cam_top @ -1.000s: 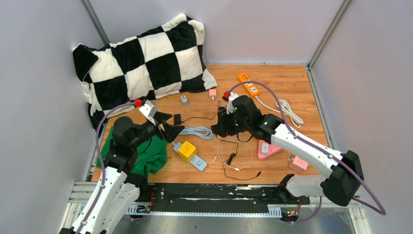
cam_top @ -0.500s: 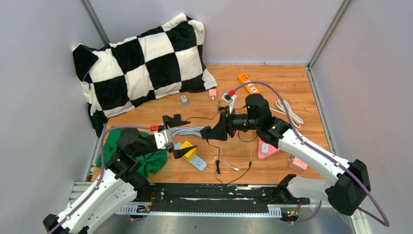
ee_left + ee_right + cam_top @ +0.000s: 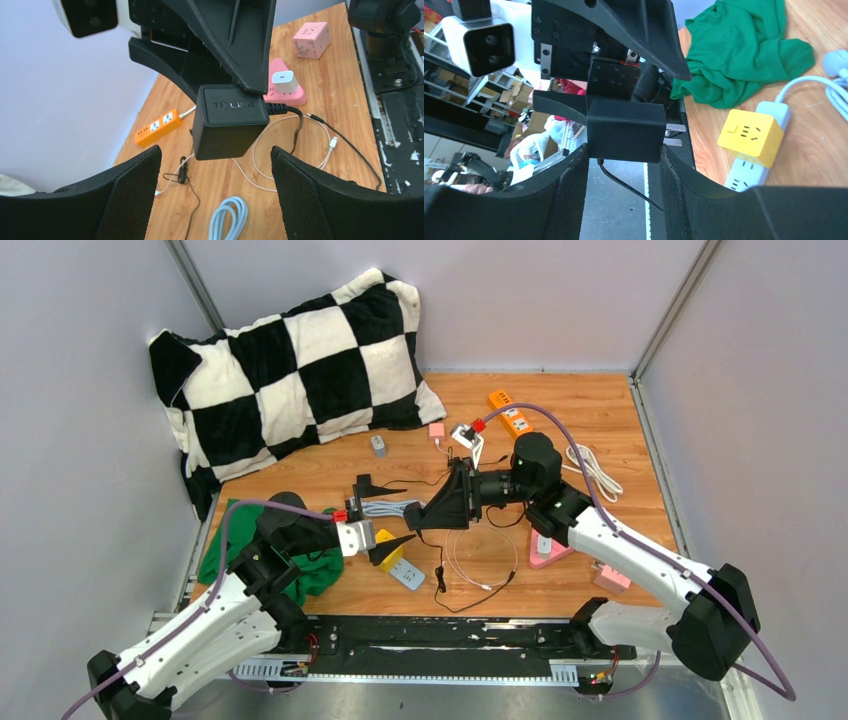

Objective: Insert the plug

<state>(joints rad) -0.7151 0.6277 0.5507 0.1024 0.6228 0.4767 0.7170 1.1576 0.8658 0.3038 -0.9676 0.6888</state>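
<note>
My right gripper [image 3: 624, 165] is shut on the black plug [image 3: 624, 130], a boxy adapter held above the table. Its thin black cable [image 3: 440, 575] hangs down to the wood. In the left wrist view the plug [image 3: 230, 120] hangs just ahead of my left gripper [image 3: 216, 195]. That gripper is open, its fingers [image 3: 130, 200] well apart from the plug on both sides. From above, the two grippers [image 3: 385, 515] [image 3: 440, 508] face each other tip to tip. Below them sits the yellow socket cube [image 3: 390, 552] on its white power strip [image 3: 408, 575].
A green cloth [image 3: 315, 570] lies under my left arm. A light blue coiled cable [image 3: 385, 508], an orange power strip [image 3: 510, 412], a pink triangular socket [image 3: 548, 548], a pink cube [image 3: 613, 575] and a white cord [image 3: 595, 470] lie on the wood. A checkered pillow [image 3: 300, 360] fills the back left.
My right gripper turned level and carried the plug leftward. My left arm swung right until its fingers face the plug. The loose cable was dragged left.
</note>
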